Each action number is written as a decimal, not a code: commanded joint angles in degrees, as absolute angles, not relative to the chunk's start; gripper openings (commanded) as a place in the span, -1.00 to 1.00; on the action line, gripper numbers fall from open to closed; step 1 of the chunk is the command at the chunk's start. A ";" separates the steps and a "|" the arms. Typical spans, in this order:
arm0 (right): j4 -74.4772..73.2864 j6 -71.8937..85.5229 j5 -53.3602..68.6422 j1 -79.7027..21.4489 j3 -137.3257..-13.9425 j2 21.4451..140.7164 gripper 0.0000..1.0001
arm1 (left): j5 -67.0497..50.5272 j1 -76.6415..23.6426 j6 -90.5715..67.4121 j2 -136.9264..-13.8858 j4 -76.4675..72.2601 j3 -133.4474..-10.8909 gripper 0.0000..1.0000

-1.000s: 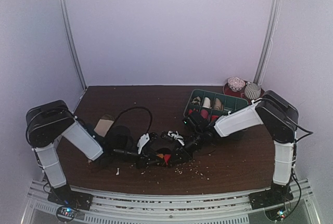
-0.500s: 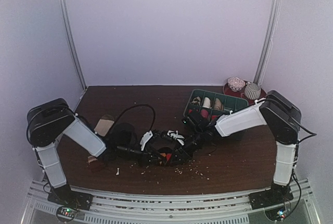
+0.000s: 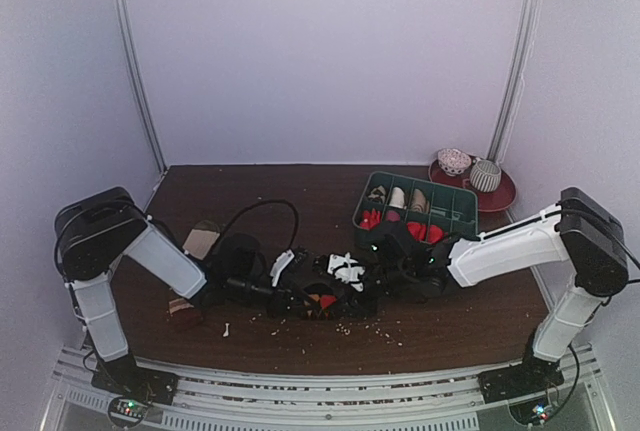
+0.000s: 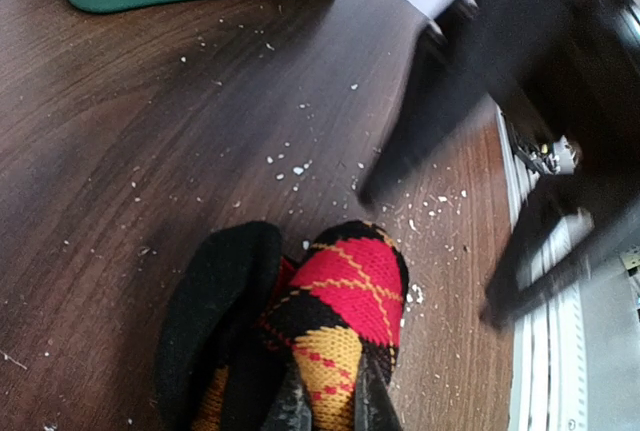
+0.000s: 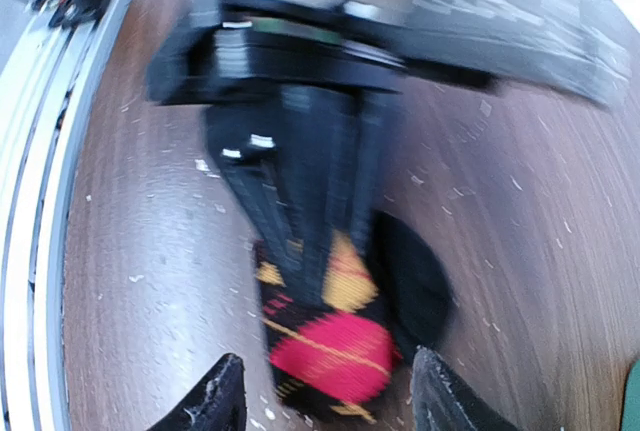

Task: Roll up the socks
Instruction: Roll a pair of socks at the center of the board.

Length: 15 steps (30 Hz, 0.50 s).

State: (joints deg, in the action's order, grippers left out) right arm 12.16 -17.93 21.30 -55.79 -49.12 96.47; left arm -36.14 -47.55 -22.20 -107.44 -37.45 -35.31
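Though overhead obscures it, left pincer (image 4: 325,399) pinches argyle sock (image 4: 345,291).

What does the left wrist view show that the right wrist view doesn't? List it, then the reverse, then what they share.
Left wrist only: part of the right end effector, blurred, its jaws apart and clear of the argyle sock.
Right wrist only: the left end effector from the side, pinched shut on that sock.
Both: the argyle sock, the scattered crumbs and the dark wooden table.
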 commanded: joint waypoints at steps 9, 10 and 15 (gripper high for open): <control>17.36 -23.24 10.06 -59.10 -48.56 101.93 0.13 | -35.79 -47.46 -23.36 -113.64 -12.92 -32.18 -1.00; 17.32 -23.41 10.45 -59.07 -48.68 102.22 0.12 | -36.06 -47.46 -23.38 -113.65 -12.92 -32.10 -1.00; 15.63 -23.32 13.47 -59.13 -50.36 105.58 0.06 | -37.69 -47.38 -23.38 -113.97 -13.43 -32.12 -1.00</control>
